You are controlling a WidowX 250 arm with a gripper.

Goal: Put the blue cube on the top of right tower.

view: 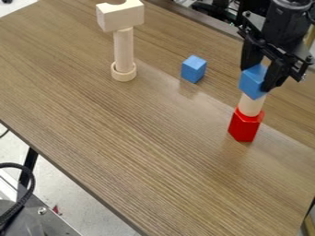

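At the right of the camera view, the gripper [263,78] hangs down with its two fingers on either side of a blue cube [252,83], shut on it. Directly under that cube stands the right tower, a pale wooden cylinder [251,105] on a red block [245,126]. The held cube's bottom meets the cylinder's top in the view; whether its weight rests there I cannot tell. A second blue cube [193,69] lies on the table, left of the gripper.
The left tower has a wooden ring [124,73] around the foot of a tall cylinder [124,48], with a notched wooden block [120,16] on top. The wooden table [141,138] has its front edge running diagonally at lower left. Dark equipment stands behind the far edge.
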